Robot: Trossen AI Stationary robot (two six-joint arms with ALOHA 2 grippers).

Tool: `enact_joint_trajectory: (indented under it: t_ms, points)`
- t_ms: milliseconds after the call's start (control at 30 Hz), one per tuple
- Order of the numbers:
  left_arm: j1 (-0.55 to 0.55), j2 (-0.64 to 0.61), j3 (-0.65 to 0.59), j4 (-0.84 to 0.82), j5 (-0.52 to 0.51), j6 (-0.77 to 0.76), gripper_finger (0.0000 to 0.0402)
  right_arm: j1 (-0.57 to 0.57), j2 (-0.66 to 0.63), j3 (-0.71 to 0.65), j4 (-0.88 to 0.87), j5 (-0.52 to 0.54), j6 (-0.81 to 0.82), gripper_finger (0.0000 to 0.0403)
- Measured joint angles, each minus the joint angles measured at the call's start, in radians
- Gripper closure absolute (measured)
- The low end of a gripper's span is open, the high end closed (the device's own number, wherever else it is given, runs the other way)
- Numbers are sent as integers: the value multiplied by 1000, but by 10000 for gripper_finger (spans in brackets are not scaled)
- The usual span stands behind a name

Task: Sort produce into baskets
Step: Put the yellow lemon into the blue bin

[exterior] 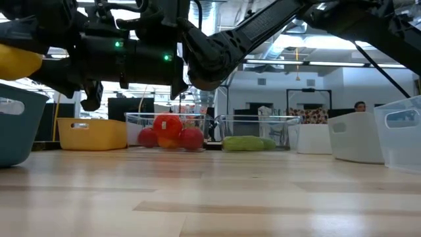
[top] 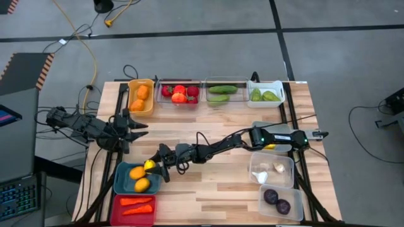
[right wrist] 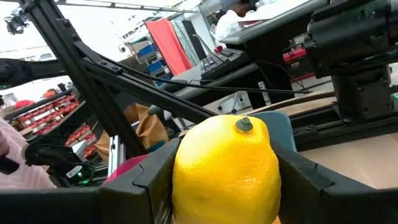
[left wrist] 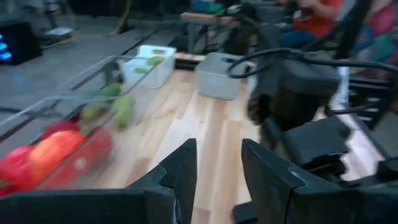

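A yellow lemon (top: 149, 165) hangs over the far right corner of the teal basket (top: 124, 183), which has two orange-yellow fruits in it. My right gripper (top: 154, 166) reaches across the table from the right and is shut on the lemon (right wrist: 224, 168). In the low view the lemon (exterior: 16, 60) shows above the teal basket's rim (exterior: 20, 99). My left gripper (top: 137, 130) is moving at the table's left side near the orange-yellow basket (top: 141, 108); its fingers (left wrist: 183, 168) stand a little apart with nothing between them. My right gripper pinches the lemon by its two opposite sides (right wrist: 180, 180) between its two fingers (right wrist: 298, 177). The fingers come level from the table's right side. The lemon's stem end (right wrist: 244, 124) points away from the wrist. It is lifted clear above the teal basket.
Along the far edge stand a clear basket of red fruits (top: 179, 93), a clear one of green vegetables (top: 222, 93) and a white one (top: 266, 85). A red basket with carrots (top: 117, 211) sits near left. Clear baskets (top: 288, 170) (top: 293, 205) line the right side.
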Motion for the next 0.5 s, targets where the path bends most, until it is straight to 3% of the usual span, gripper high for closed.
enact_joint_trajectory:
  t_ms: [200,500]
  points:
    - [0,0,-124,224,68,105,288,0,0,0,0,0,0,157]
    - [24,-25,-255,368,69,146,288,0,0,0,0,0,-3,157]
